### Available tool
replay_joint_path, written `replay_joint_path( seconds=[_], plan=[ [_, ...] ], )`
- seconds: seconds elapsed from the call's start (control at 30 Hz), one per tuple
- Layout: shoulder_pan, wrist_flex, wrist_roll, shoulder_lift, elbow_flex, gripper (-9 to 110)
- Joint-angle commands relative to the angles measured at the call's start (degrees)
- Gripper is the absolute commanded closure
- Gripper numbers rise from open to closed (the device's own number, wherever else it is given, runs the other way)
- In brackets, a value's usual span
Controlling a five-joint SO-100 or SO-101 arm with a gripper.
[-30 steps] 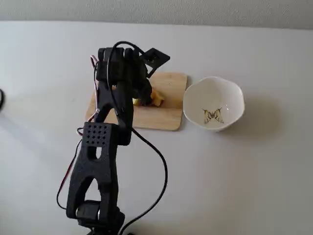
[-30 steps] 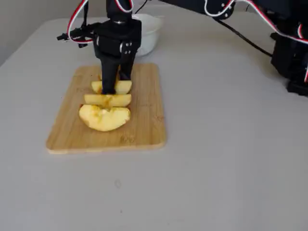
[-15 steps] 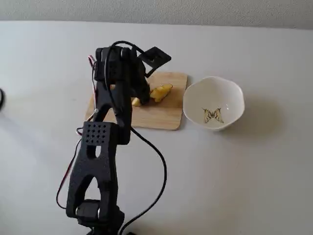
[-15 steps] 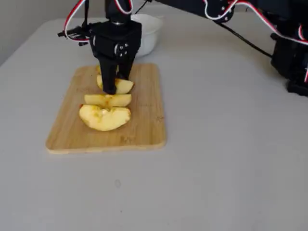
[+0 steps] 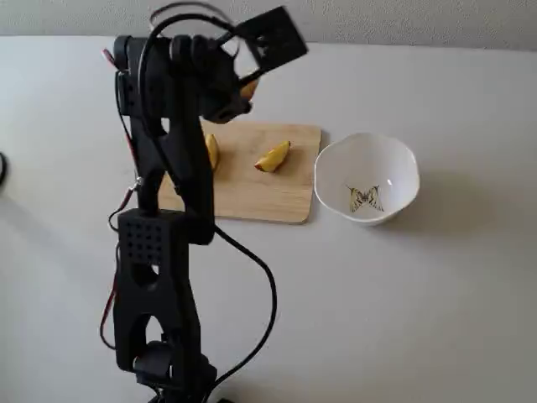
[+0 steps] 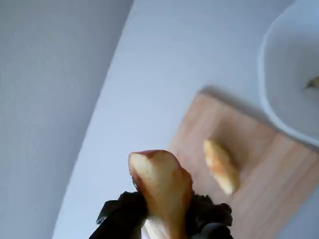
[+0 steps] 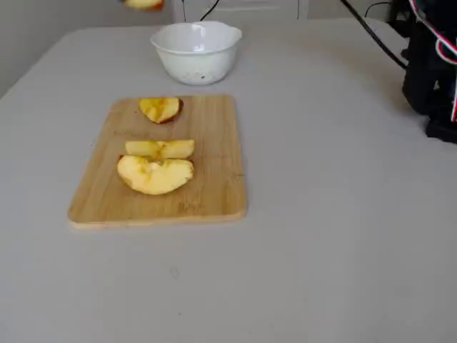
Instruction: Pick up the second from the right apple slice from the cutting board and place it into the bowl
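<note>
My gripper (image 6: 162,216) is shut on the apple slice (image 6: 160,181), a yellow wedge with reddish skin along its upper edge. It holds the slice in the air above the far part of the cutting board (image 5: 252,191). In a fixed view the slice (image 7: 143,3) shows at the top edge, left of the bowl (image 7: 196,57). The white bowl (image 5: 394,159) with its butterfly drawing stands empty just right of the board. In the wrist view the board (image 6: 264,169) lies below and to the right, and the bowl's rim (image 6: 271,94) at the upper right.
Three other yellow wedges (image 7: 161,108) (image 7: 160,148) (image 7: 155,175) lie on the board. In a fixed view two of them (image 5: 273,157) (image 5: 211,151) show, the rest hidden by the arm (image 5: 168,168). A black cable (image 5: 264,285) trails beside the arm's base.
</note>
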Motion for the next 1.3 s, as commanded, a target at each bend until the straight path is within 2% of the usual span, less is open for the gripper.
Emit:
replay_joint_path(
  seconds=[0.0, 0.2, 0.4, 0.47, 0.53, 0.57, 0.67, 0.8, 1.07, 1.27],
  plan=[
    [11.16, -0.70, 1.58, 3.60, -2.46, 102],
    [18.19, -0.53, 0.00, -7.47, -2.46, 102],
    [19.25, -0.44, -0.88, -15.12, -2.46, 97],
    [19.25, -0.35, -0.88, -16.35, -2.46, 88],
    [19.16, 0.26, -1.05, -16.87, -2.46, 66],
    [19.07, 0.62, -1.14, -16.87, -2.46, 59],
    [18.54, 1.32, -1.14, -14.85, -2.46, 54],
    [17.05, 2.99, -0.79, -7.73, -2.46, 55],
    [12.74, 3.60, 8.61, 18.02, -0.18, 99],
    [5.36, 3.52, 11.87, 44.74, 18.81, 100]
  ],
)
